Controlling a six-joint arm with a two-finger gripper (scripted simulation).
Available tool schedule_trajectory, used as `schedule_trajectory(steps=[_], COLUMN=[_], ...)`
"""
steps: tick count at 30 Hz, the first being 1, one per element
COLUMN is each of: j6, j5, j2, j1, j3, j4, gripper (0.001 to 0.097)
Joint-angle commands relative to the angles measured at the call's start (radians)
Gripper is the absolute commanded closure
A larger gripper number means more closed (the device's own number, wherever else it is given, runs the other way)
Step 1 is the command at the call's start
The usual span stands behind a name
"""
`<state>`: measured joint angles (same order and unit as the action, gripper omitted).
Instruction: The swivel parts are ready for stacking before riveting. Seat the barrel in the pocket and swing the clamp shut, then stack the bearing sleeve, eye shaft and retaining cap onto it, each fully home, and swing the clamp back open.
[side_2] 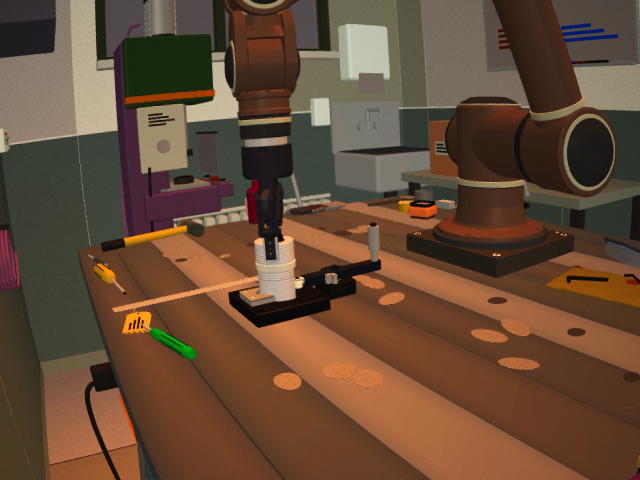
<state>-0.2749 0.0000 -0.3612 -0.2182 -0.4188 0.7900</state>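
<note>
A white ribbed retaining cap (274, 250) tops the white stack (276, 279) that stands upright in the black fixture (282, 305) near the bench's middle, and my gripper (270, 247) comes straight down on it with its fingers closed on the cap. The lower parts of the stack cannot be told apart. The dark clamp arm (344, 271) reaches from the stack toward the right. Its grey upright handle (373, 240) stands at the far end. My fingertips are partly hidden against the cap.
Behind the fixture stand a purple drill press (160, 134) and the arm's base (491, 232) on the right. A hammer (150, 235), two screwdrivers (173, 343), a ruler (186, 294) and an orange tag lie to the left. Round cork discs (338, 369) dot the bench.
</note>
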Motion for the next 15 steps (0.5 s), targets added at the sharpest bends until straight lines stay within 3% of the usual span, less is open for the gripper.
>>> schedule_trajectory(steps=[1,15], j6=[0.000,0.000], j5=[0.000,0.000], j2=[0.000,0.000], j1=[0.000,0.000], j3=[0.000,0.000], j4=[0.000,0.000], gripper=[0.0731,0.0451])
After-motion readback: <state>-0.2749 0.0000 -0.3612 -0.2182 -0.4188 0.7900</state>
